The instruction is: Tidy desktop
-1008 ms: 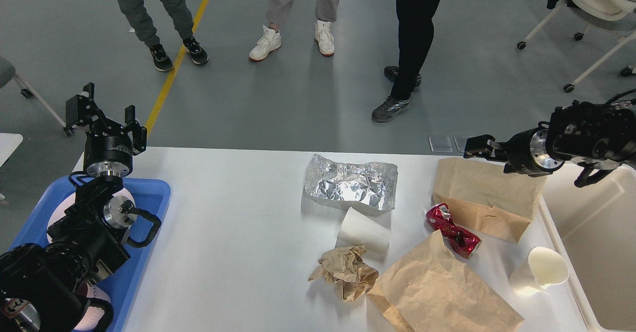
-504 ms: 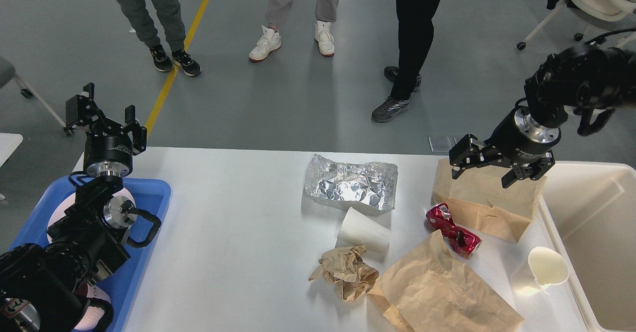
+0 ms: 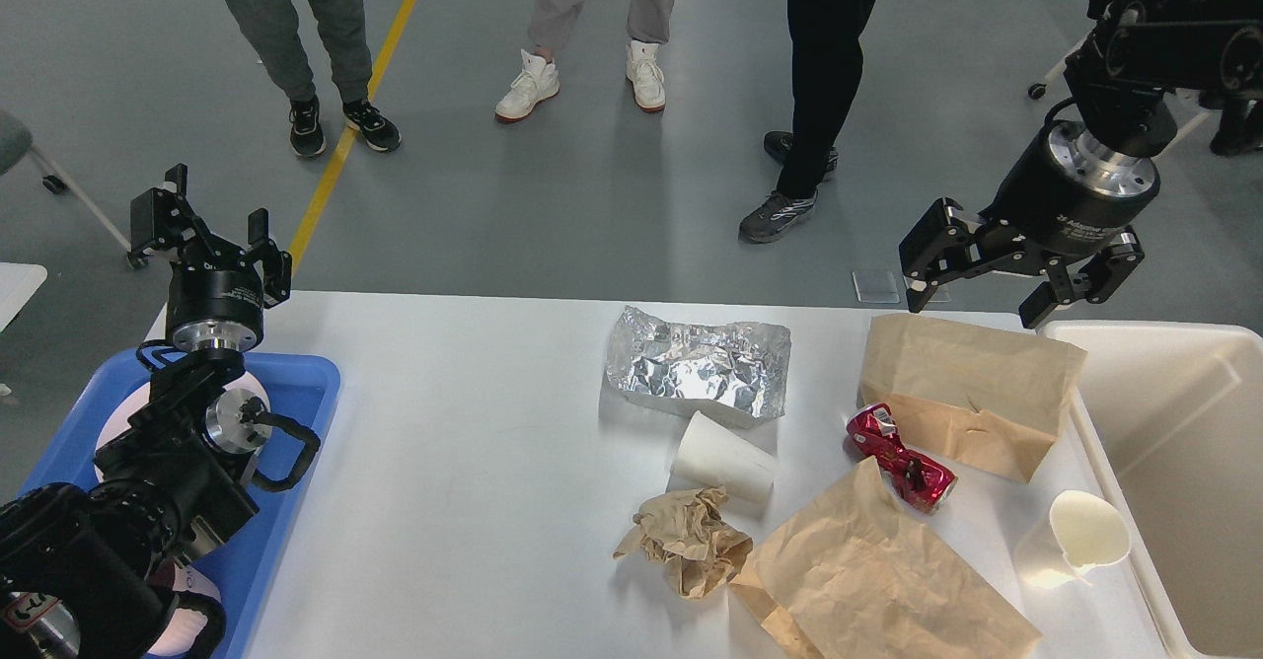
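The desktop is a wide white table strewn with litter. On it lie a crumpled foil sheet, a tipped white paper cup, a ball of brown paper, a crushed red can, two brown paper bags, and a second white cup near the right edge. My right gripper hangs open and empty above the far edge of the back bag. My left gripper points forward, open and empty, over the table's far left corner.
A blue tray holding pale dishes sits at the left under my left arm. A cream-white bin stands against the table's right side. Three people stand on the floor beyond the far edge, and a wheeled chair is at the top right.
My right arm swung up from beside the bin, turning its gripper from a tilt to pointing down, then lifted it a little higher above the back bag. The left arm stayed still.
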Tool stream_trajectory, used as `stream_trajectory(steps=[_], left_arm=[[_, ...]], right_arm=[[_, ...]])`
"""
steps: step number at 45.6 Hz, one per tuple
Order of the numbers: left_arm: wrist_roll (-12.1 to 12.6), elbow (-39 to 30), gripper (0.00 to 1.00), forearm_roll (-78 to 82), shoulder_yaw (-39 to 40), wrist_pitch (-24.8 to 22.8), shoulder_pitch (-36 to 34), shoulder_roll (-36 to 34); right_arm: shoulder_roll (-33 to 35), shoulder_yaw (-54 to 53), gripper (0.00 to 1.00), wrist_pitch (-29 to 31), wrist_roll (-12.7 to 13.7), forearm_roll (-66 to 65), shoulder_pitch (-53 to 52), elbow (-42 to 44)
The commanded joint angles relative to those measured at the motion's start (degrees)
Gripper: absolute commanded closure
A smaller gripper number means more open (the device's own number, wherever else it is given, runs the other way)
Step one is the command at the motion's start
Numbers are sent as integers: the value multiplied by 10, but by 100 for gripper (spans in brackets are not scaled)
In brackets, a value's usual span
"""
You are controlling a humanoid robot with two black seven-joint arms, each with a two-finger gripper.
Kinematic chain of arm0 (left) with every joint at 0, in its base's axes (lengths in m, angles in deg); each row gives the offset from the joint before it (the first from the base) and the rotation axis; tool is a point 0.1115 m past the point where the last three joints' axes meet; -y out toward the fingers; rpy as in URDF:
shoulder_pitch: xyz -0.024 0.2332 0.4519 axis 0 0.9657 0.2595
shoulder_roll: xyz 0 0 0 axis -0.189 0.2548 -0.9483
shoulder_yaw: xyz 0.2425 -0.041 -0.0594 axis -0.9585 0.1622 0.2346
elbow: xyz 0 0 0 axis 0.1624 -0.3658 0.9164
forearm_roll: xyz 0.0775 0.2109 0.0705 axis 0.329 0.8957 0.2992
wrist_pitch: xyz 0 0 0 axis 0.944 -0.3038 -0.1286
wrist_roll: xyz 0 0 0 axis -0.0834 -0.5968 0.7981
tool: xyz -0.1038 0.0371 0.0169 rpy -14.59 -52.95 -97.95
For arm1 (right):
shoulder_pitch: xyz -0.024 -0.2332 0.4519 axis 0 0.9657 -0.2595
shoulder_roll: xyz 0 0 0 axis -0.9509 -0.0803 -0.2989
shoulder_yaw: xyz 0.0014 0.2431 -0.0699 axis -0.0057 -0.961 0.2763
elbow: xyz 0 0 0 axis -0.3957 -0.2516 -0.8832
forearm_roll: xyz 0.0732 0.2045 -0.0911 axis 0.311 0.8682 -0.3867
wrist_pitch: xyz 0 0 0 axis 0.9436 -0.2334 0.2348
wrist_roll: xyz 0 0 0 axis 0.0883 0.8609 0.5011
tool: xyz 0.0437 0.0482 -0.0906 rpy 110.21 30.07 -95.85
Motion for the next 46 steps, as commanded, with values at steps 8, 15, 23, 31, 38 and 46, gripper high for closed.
stream_trajectory(steps=[8, 15, 23, 31, 38, 46], left_arm=[[0, 0, 4, 0, 0, 0, 0, 0], [0, 0, 4, 0, 0, 0, 0, 0], [0, 0, 4, 0, 0, 0, 0, 0], [0, 0, 4, 0, 0, 0, 0, 0], [0, 0, 4, 0, 0, 0, 0, 0], [0, 0, 4, 0, 0, 0, 0, 0]], right_arm=[[80, -4, 0, -58, 2, -4, 167, 37], [98, -7, 0, -128, 2, -1, 261, 63], [104, -20, 0, -199, 3, 0, 321, 65], [104, -34, 0, -226, 4, 7, 362, 78], [104, -53, 0, -284, 4, 7, 391, 78], [104, -55, 10, -345, 4, 7, 422, 77]])
